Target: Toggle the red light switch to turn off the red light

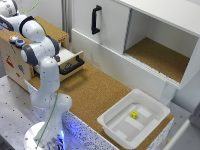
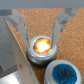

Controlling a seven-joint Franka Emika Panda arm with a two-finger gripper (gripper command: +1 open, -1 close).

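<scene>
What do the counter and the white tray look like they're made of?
Counter: probably cork or particle board, given its speckled, matte brown surface. Tray: likely moulded plastic, smooth white with rounded corners and a slight sheen.

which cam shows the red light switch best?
Wrist view. The red light switch sits close up between the end effector fingers, centre glowing orange, beside the blue button. In the exterior view the switch is visible but small, on top of the desk at the upper left.

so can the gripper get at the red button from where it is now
Probably yes. In the wrist view the gripper has its fingers spread either side of the lit red button, with nothing between them. The blue button sits off to one side.
</scene>
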